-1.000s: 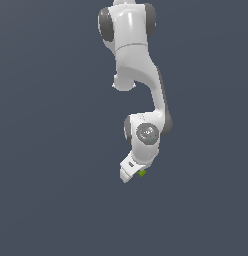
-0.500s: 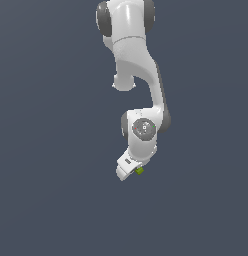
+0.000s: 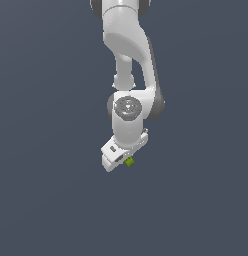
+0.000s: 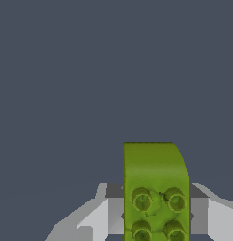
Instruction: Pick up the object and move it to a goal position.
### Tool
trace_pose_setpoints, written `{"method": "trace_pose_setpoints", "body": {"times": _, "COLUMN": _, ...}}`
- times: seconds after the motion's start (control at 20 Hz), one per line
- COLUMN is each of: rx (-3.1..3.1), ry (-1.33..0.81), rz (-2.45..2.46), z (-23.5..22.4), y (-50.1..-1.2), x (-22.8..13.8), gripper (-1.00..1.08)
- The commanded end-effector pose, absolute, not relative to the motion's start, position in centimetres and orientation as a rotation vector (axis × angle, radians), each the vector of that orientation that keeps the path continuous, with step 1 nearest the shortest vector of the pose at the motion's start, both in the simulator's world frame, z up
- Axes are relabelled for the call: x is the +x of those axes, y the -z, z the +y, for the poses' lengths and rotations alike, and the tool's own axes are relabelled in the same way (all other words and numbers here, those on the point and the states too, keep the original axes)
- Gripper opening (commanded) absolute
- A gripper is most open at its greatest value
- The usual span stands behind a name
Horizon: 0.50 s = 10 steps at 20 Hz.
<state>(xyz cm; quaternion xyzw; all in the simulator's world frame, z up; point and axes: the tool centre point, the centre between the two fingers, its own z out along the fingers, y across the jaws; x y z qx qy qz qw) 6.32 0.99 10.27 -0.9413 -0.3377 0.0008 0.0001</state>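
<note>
The object (image 3: pixel 129 161) is a tiny yellow-green block showing at the low end of my white gripper (image 3: pixel 125 161) in the exterior view, held off the ground. In the wrist view the object (image 4: pixel 155 188) fills the space between the grey fingers (image 4: pixel 102 214), its face carrying round dark studs. The gripper (image 4: pixel 156 212) is shut on it, with one finger pressing each side. The arm hangs down from the top of the exterior view, wrist bent toward that view's left.
A plain dark grey-blue surface (image 3: pixel 46 200) lies all around. No goal marker or other item shows in either view.
The arm has swung toward the exterior view's left and lifted slightly, carrying the block with it. The grip is unchanged.
</note>
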Motion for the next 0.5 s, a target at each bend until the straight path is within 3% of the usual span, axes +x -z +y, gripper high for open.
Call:
{"method": "trace_pose_setpoints", "body": {"times": 0.0, "rx": -2.958, "ry": -0.001, "rz": -1.060, "z": -0.7, "y": -12.9, "x": 6.0, "gripper": -1.00}}
{"method": "trace_pose_setpoints", "body": {"times": 0.45, "rx": -2.956, "ry": 0.000, "rz": -1.061, "z": -6.7, "y": -22.0, "x": 5.0, "gripper": -1.00}}
